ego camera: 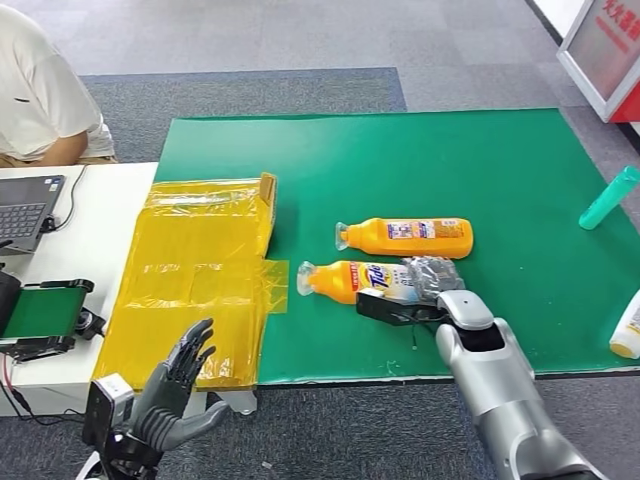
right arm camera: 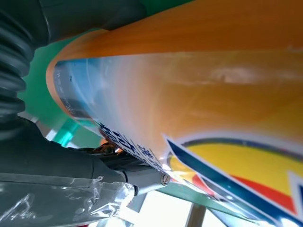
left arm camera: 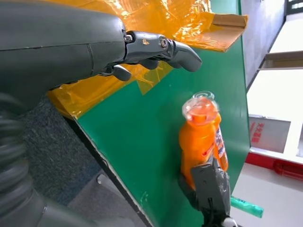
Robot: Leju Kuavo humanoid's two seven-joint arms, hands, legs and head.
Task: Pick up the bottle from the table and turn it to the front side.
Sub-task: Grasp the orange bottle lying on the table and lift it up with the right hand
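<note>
1. A green mat (ego camera: pixel 490 170) is spread over a table on a grey carpeted floor; a white table (ego camera: pixel 98 215) adjoins it on the left.
2. A yellow plastic sheet (ego camera: pixel 196 275) is laid across the seam between the white table and the green mat.
3. Two orange bottles are seen lying on their sides near the middle of the mat, caps pointing left, one just beyond the other.
4. The near bottle (ego camera: pixel 355 280), with its label turned upward, is gripped at its right end by the right hand (ego camera: pixel 423 290); fingers are wrapped round the body, and it lies at the level of the mat.
5. In the right wrist view the bottle's orange body and coloured label are pressed close against the hand.
6. The far bottle (ego camera: pixel 411 237) is left lying free, apart from either hand.
7. The left hand (ego camera: pixel 177 385) is held over the near edge of the yellow sheet, fingers spread and straight, with nothing in it.
8. A teal bottle (ego camera: pixel 610 197) lies at the far right of the mat, and a white bottle (ego camera: pixel 628 328) at the right edge.
9. A laptop (ego camera: pixel 26 205) and a small green conveyor unit (ego camera: pixel 45 312) are placed on the white table; a person in a white shirt (ego camera: pixel 38 85) is seated at the far left.
</note>
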